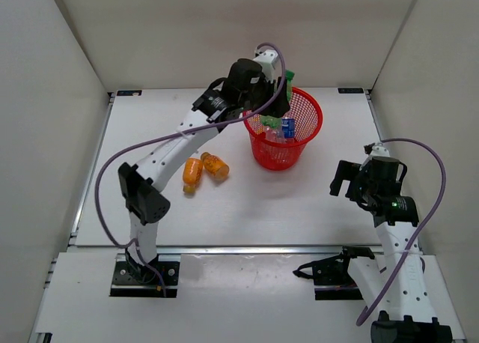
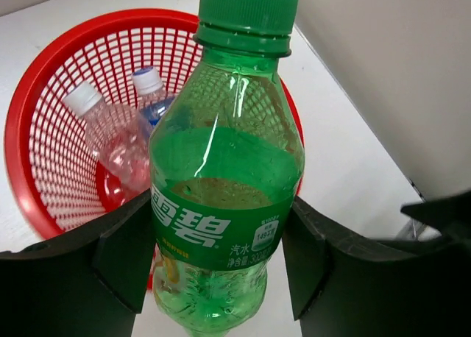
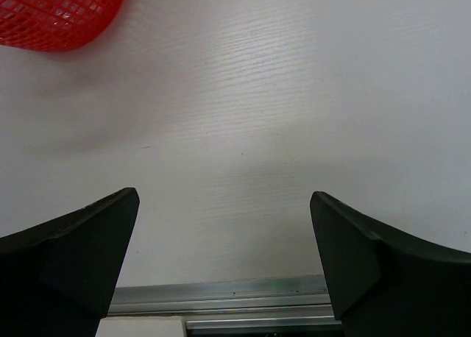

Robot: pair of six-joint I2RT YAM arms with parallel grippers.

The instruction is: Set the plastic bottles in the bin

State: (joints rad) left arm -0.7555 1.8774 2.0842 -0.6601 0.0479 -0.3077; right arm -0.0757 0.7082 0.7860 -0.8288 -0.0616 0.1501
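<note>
Here, my left gripper point(image 2: 215, 260) held the green bottle point(image 2: 224, 168) upright at the rim of the bin point(image 2: 16, 153).
I gripped it at the label, cap up, probably so it would drop past the rim onto the two clear bottles point(image 2: 121, 142) inside. Two orange bottles point(image 1: 193, 174) lay on the worktop point(image 1: 284, 201), well apart from the bin. My right gripper point(image 3: 224, 256) hung wide and empty over bare worktop.

Green bottle point(image 2: 224, 204) upright over red mesh bin point(image 2: 16, 138) upper centre, two clear bottles point(image 2: 121, 146) inside, two orange bottles point(image 1: 193, 174) lying left of it.
</note>
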